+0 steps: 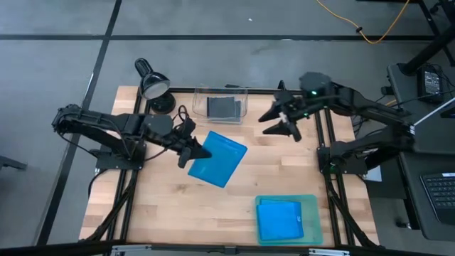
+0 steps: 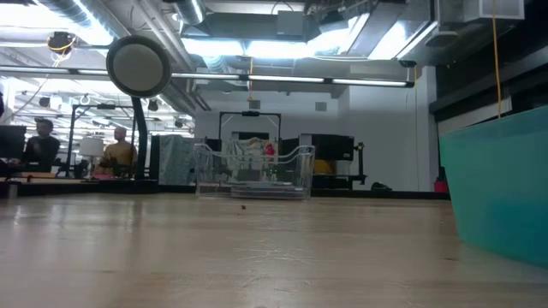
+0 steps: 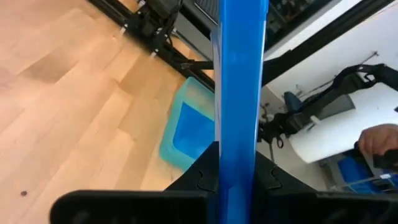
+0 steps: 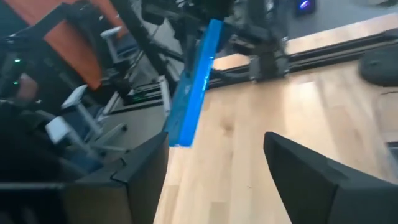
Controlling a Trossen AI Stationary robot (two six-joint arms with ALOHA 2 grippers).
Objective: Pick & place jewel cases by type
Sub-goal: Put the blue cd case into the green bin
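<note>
Gripping blue jewel case (image 1: 217, 158) above table, left tool (image 1: 190, 151); right tool (image 1: 286, 124) raised, wide.

A black desk lamp (image 1: 151, 84) is standing at the tabletop's (image 1: 156, 206) far edge, just beside a clear plastic bin (image 1: 221, 104). A teal tray (image 1: 286, 220) is sitting at the near edge.

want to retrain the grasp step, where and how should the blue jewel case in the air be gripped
Grip the blue jewel case by one thin edge, as the left gripper does: jaws shut across its flat faces at the edge nearest the arm, coming in from the table's left. The case is wide and flat, so only its thickness fits between the jaws. The right gripper is moving and opening by the clear bin.
</note>
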